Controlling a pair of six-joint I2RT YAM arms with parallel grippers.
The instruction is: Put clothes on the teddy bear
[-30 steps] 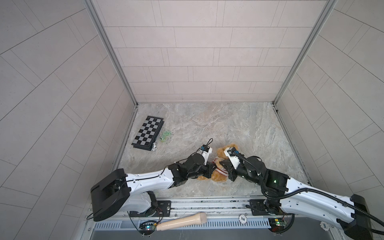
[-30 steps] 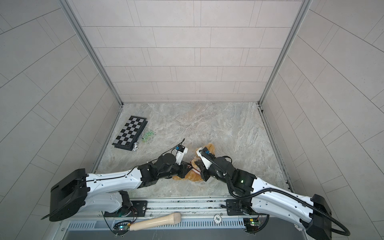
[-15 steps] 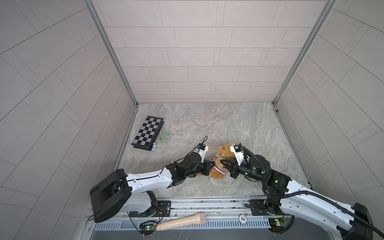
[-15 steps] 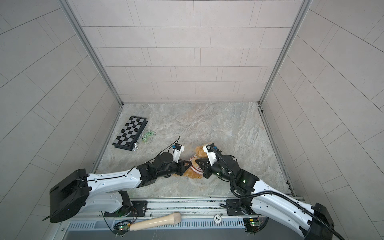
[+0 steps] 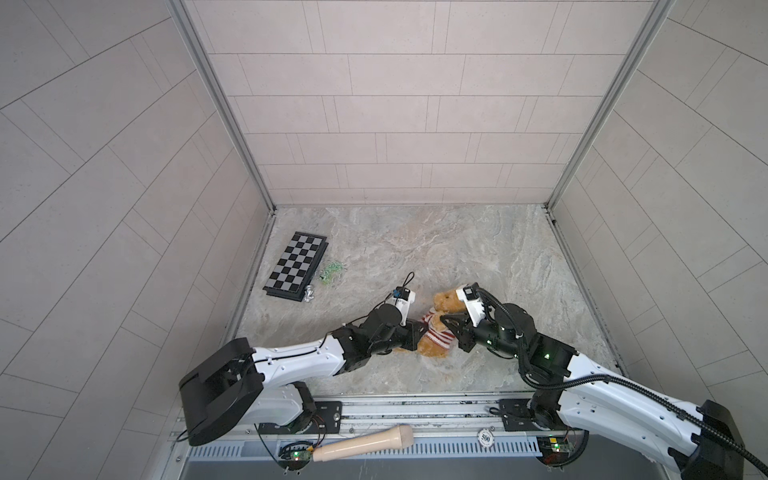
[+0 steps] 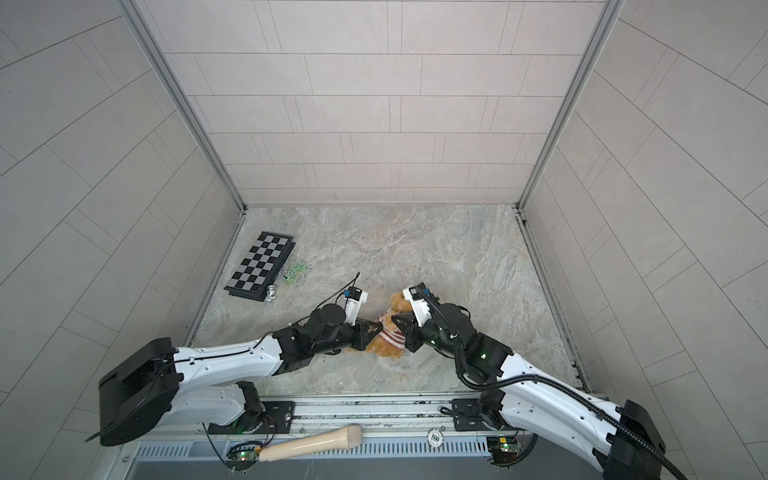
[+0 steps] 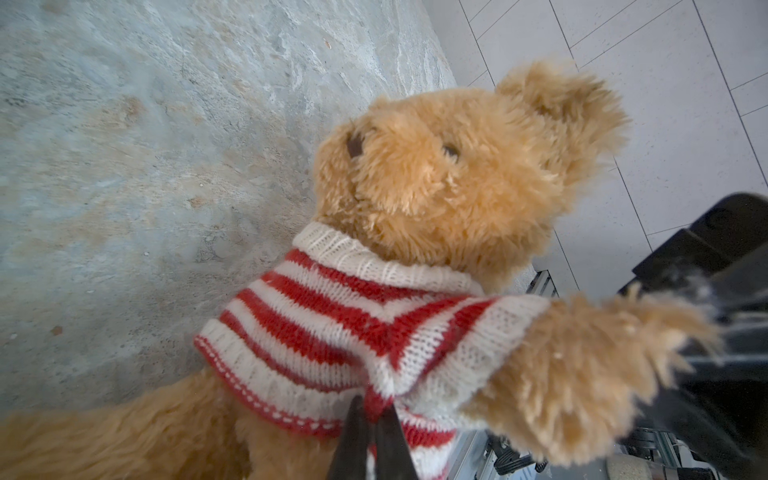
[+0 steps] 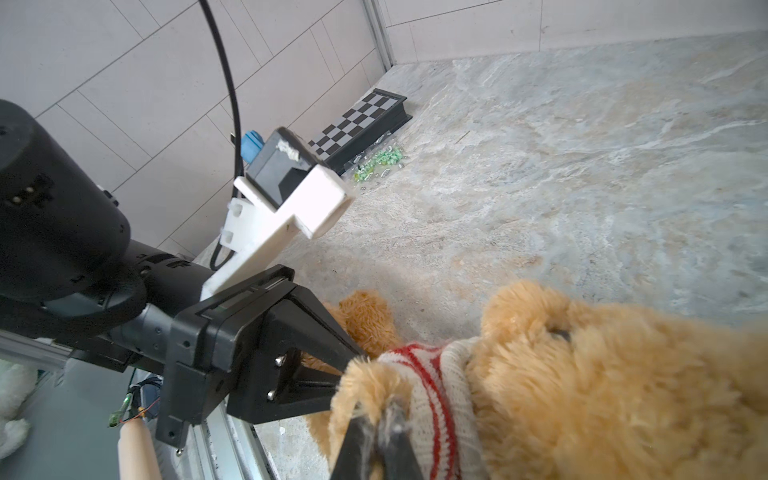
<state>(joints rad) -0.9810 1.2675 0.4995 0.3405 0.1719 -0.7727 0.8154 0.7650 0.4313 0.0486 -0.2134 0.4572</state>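
Observation:
The golden-brown teddy bear lies near the floor's front middle, head toward the back wall. A red-and-white striped sweater is on its chest, with the collar under the chin and one furry arm out through a sleeve. My left gripper is shut on the sweater's lower hem. From the other side, my right gripper is shut on the fur of that paw. The bear's legs are mostly hidden behind the left gripper.
A folded chessboard lies by the left wall, with green bits and a silver chess piece beside it. A wooden handle and a round chip rest on the front rail. The side walls stand close.
My right gripper has stayed by the bear's head and holds its paw there. The bear has shifted slightly toward the back. The left gripper keeps its hold on the hem.

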